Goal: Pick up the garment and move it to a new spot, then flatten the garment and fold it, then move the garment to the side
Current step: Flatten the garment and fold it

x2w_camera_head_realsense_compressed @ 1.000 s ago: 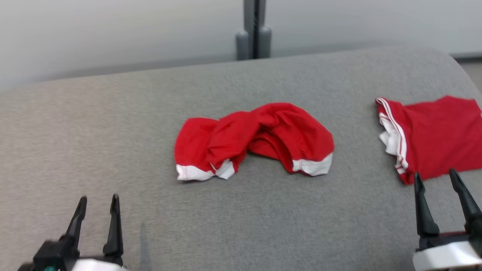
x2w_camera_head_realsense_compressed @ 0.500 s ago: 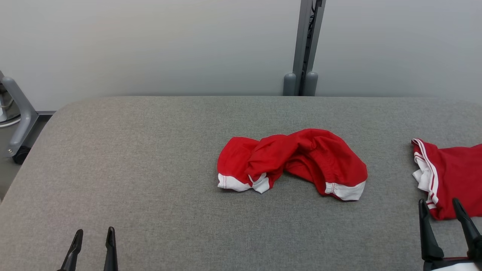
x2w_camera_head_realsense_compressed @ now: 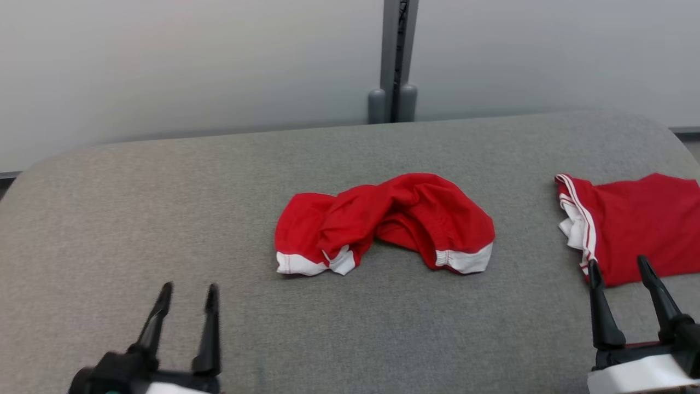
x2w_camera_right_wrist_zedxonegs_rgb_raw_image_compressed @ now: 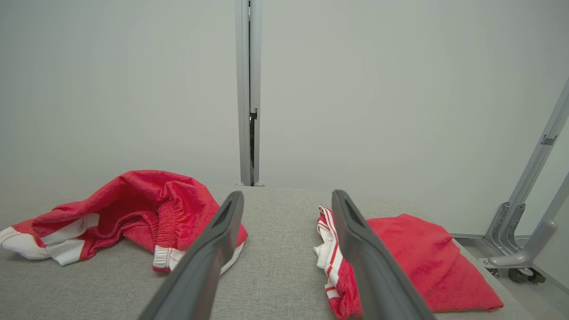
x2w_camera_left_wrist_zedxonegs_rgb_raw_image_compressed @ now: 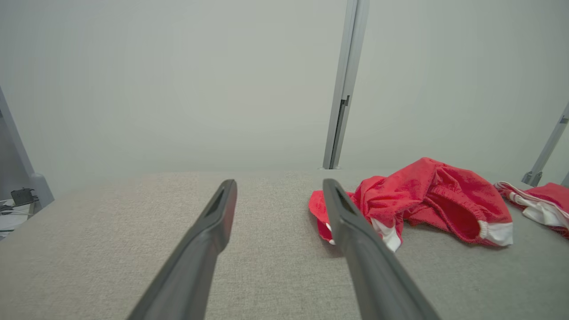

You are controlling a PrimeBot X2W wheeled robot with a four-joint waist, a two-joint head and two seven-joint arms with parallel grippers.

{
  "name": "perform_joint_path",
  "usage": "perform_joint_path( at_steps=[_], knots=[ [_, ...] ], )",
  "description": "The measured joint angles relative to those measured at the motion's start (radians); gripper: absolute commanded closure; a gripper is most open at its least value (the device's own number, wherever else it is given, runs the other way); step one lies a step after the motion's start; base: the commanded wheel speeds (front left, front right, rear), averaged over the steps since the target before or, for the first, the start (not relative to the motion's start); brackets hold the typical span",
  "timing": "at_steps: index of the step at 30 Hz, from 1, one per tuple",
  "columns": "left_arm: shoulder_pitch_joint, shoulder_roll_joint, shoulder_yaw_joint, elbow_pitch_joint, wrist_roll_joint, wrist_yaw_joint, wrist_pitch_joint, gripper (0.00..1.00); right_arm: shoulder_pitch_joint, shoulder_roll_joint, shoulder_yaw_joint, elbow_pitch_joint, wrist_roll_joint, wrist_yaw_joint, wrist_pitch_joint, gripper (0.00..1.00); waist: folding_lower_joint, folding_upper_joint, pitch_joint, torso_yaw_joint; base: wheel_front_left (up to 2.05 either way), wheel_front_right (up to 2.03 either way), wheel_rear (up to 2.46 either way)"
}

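From the head, you see the crumpled red cloth garment with white edges (x2w_camera_head_realsense_compressed: 383, 224) in the middle of the grey fabric table (x2w_camera_head_realsense_compressed: 164, 208). Your left tool (x2w_camera_head_realsense_compressed: 189, 286) and right tool (x2w_camera_head_realsense_compressed: 617, 261) are both spread wide, holding nothing. From the left wrist, the garment sits ahead on the right. From the right wrist, it lies on the left, with a flat red cloth with white stripes (x2w_camera_right_wrist_zedxonegs_rgb_raw_image_compressed: 413, 253) on the right.

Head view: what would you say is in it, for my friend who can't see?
A crumpled red garment with white trim lies in the middle of a grey table. A second red garment lies flatter at the right, and the left gripper and right gripper stand open at the bottom corners.
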Motion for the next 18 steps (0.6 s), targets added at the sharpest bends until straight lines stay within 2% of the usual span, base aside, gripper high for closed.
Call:
perform_joint_path(
  at_steps=[5,7,8,9,12,18],
  knots=[
    [-0.182,0.005,-0.236,0.090,-0.023,-0.003,0.000,0.00,-0.059,-0.001,0.035,-0.026,0.021,0.000,0.000,0.00,0.0000,0.0000,0.067,-0.079,0.00,0.00,0.00],
    [-0.252,0.008,-0.301,0.146,-0.037,-0.003,0.001,0.00,-0.074,-0.001,0.046,-0.029,0.033,0.000,0.000,0.00,0.0000,0.0000,0.098,-0.115,0.00,0.00,0.00],
    [-0.252,0.008,-0.301,0.146,-0.037,-0.003,0.001,0.00,-0.074,-0.001,0.046,-0.029,0.033,0.000,0.000,0.00,0.0000,0.0000,0.098,-0.115,0.00,0.00,0.00],
    [-0.319,0.020,-0.374,0.209,-0.049,-0.003,0.020,0.00,-0.082,-0.001,0.057,-0.029,0.046,0.000,0.000,0.00,0.0000,0.0000,0.128,-0.154,0.00,0.00,0.00],
    [-0.397,0.026,-0.420,0.293,-0.058,-0.003,0.064,0.00,-0.094,-0.002,0.067,-0.030,0.068,0.000,0.000,0.00,0.0001,0.0000,0.173,-0.212,0.00,0.00,0.00],
    [-0.479,0.034,-0.441,0.401,-0.063,-0.003,0.097,0.00,-0.105,-0.002,0.069,-0.030,0.099,0.000,0.000,0.00,0.0000,0.0000,0.245,-0.304,0.00,0.00,0.00]
  ],
)
